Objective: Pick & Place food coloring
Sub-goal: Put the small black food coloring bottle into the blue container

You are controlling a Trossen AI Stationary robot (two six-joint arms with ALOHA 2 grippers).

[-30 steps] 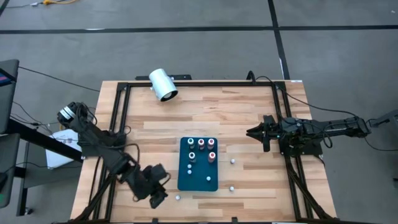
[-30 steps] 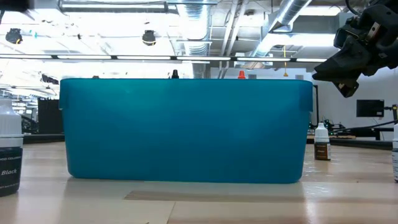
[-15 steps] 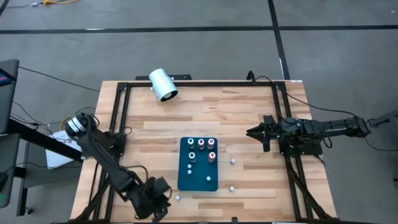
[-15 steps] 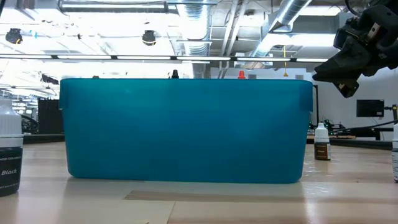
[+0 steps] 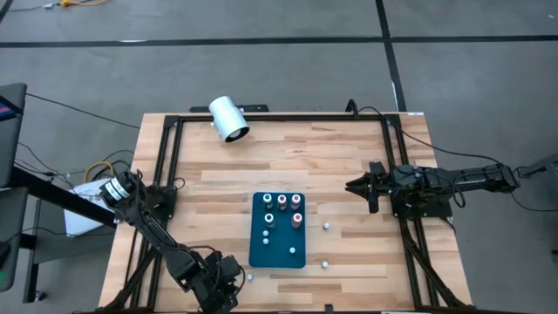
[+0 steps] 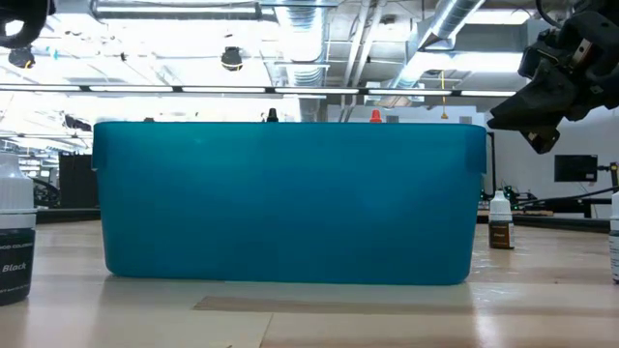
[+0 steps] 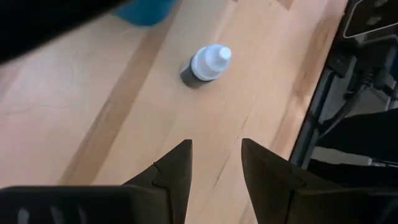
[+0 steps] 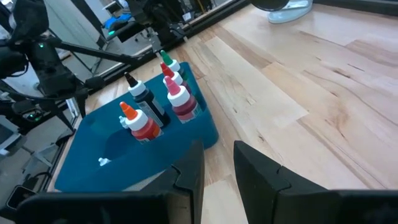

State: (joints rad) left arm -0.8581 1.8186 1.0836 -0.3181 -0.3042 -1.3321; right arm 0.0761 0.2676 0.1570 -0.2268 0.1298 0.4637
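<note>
The teal holder (image 5: 279, 251) lies mid-table with several small bottles standing in its far half (image 8: 163, 99). A dark bottle with a white top (image 5: 248, 277) (image 7: 207, 62) stands alone on the wood near the holder's near left corner. Two more loose bottles (image 5: 327, 227) (image 5: 323, 262) stand right of the holder. My left gripper (image 5: 228, 286) (image 7: 216, 167) is open, close to the table's near edge, just left of the dark bottle and short of it. My right gripper (image 5: 353, 185) (image 8: 217, 163) is nearly shut and hovers right of the holder.
A large white cylinder (image 5: 228, 119) lies at the table's far edge. Black frame rails (image 5: 410, 235) run along the table's sides. In the low view the holder's wall (image 6: 290, 203) fills the middle, with a black-labelled bottle (image 6: 14, 237) on its left and a brown bottle (image 6: 499, 220) on its right.
My left arm has swung its gripper toward the table's near edge, ending low beside the lone dark bottle. The right arm and all bottles have kept still.
</note>
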